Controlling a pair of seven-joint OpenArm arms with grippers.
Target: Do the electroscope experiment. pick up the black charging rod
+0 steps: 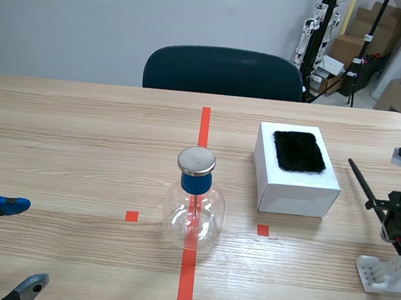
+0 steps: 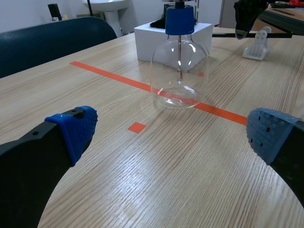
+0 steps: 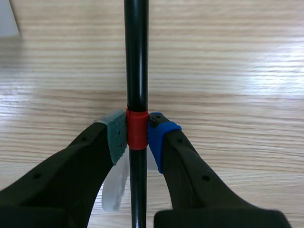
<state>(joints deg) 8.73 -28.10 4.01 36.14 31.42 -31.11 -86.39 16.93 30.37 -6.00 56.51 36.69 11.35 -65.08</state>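
Left gripper (image 1: 23, 245): nearest, fingers spread. Flask (image 1: 193, 216): blue stopper (image 1: 196, 183), thin stem (image 2: 179, 54) inside. Box (image 1: 292, 189): black pad (image 1: 299, 151) on top. Table (image 1: 81, 146): wood. Chair (image 1: 225, 71) beyond. Rod (image 3: 136, 57): slim, black, red band (image 3: 136, 129), pinched by right gripper (image 3: 137, 135) near stand (image 1: 384, 273).

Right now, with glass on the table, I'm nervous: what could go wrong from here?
The right gripper pinches the black rod with its pad tips only, so the long rod might pivot or slip. The rod's free end lies near the white box; a careless swing could strike it or the glass flask.
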